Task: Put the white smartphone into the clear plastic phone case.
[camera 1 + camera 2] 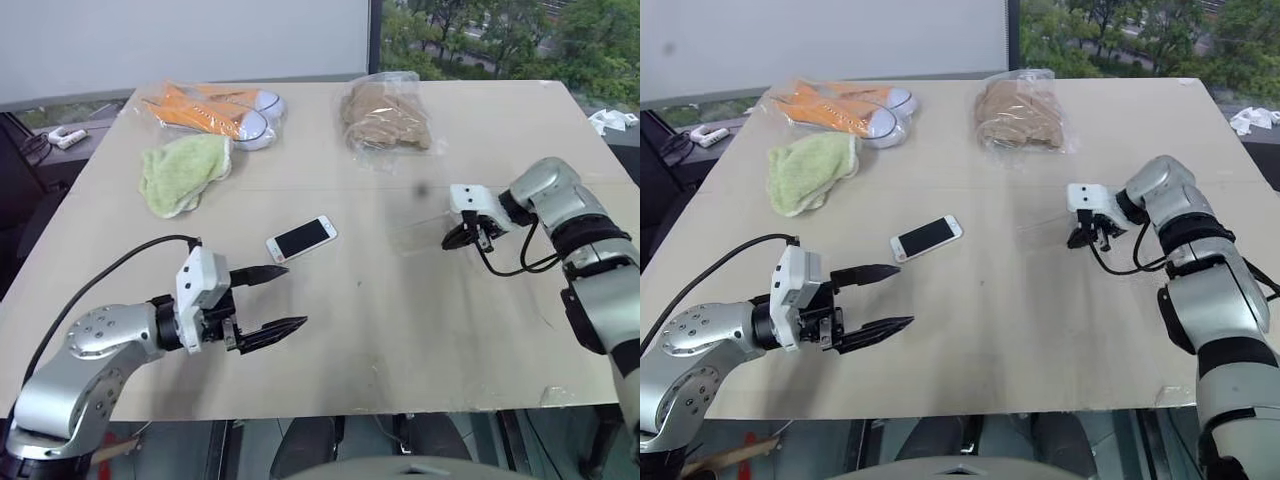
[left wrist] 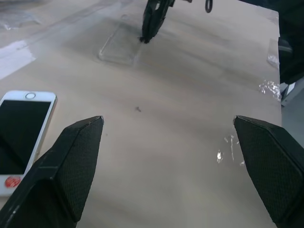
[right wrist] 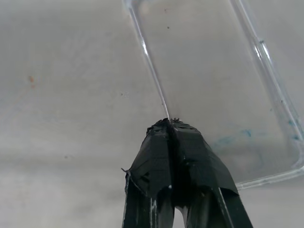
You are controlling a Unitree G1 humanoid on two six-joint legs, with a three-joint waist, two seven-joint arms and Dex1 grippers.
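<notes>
The white smartphone (image 1: 301, 238) lies screen up near the middle of the table, a little beyond my left gripper (image 1: 292, 297). That gripper hovers open over the front left of the table with nothing between its fingers. In the left wrist view the phone (image 2: 19, 133) sits beside one finger (image 2: 71, 166). The clear plastic phone case (image 3: 213, 71) lies flat on the table to the right of the phone, faint in the head views (image 1: 420, 232). My right gripper (image 3: 169, 121) points down at it, its fingertips shut on the case's long edge.
At the back of the table (image 1: 400, 360) lie orange shoes in a clear bag (image 1: 215, 110), a green cloth (image 1: 185, 170) and a clear bag of brown stuff (image 1: 385, 115). Bits of clear tape (image 2: 228, 152) stick to the wood near the front right.
</notes>
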